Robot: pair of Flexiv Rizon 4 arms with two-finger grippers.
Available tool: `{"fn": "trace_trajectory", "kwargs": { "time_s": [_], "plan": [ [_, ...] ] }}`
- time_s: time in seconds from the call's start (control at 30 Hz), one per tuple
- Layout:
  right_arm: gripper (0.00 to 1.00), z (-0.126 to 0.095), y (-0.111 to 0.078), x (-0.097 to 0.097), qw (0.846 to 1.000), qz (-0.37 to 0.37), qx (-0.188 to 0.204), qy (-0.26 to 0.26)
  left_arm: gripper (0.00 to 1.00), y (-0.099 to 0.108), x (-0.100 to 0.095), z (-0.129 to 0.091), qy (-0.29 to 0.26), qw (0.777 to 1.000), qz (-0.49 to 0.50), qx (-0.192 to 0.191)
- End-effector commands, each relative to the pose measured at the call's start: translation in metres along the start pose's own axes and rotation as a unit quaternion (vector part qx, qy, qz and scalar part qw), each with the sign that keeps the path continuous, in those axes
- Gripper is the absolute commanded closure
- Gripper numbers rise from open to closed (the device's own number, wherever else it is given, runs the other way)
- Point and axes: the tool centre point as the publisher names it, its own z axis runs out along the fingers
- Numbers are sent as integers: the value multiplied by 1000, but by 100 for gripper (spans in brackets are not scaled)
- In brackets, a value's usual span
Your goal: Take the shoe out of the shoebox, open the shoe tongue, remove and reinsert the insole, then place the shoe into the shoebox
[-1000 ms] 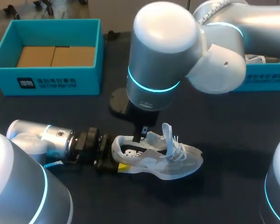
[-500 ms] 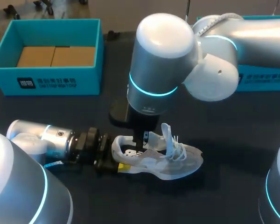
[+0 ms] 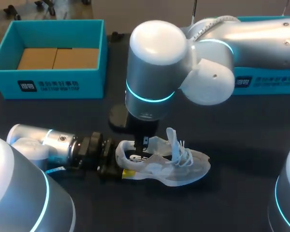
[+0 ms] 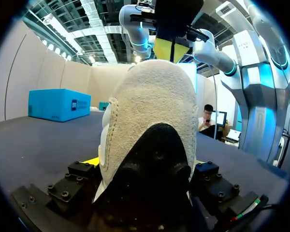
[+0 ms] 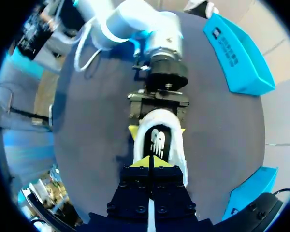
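My left pincer (image 5: 156, 128) pinches the heel of the white shoe (image 3: 169, 166) on the table (image 3: 232, 121) while my right pincer (image 5: 150, 162), tips pressed together, comes down toward its opening, where it may miss the insole (image 5: 157, 140) or tug the shoe loose

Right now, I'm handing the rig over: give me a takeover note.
Left gripper: shut on the heel of the shoe, holding it on the table.
Right gripper: shut, tips above the shoe's opening over the insole; it doesn't grip the insole yet.
Shoebox: far left, shoe not in it.
Done: shoe out, tongue raised.
Left: remove the insole, reinsert it, put the shoe back in the shoebox.
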Motion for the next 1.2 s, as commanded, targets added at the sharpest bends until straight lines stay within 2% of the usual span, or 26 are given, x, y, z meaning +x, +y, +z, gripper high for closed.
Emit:
{"fn": "trace_trajectory", "kwargs": {
  "time_s": [0.03,0.23,0.5,0.67,0.83,1.2],
  "plan": [
    [100,9,1,1,1000,-1,-2,1,100,5,0,-2,-2,1000,0,0],
    [100,9,1,1,1000,-1,-2,1,100,5,0,-2,-2,1000,0,0],
    [100,35,-2,-4,999,-16,29,-8,100,5,0,-2,-2,1000,0,0],
    [100,47,-2,-9,1000,-22,18,3,100,5,0,-2,-2,1000,0,0],
    [100,59,1,-6,999,-31,29,5,100,5,0,-2,-2,1000,0,0],
    [100,82,-24,-11,999,-24,31,5,100,5,0,-2,-2,1000,0,0]
  ]
}}
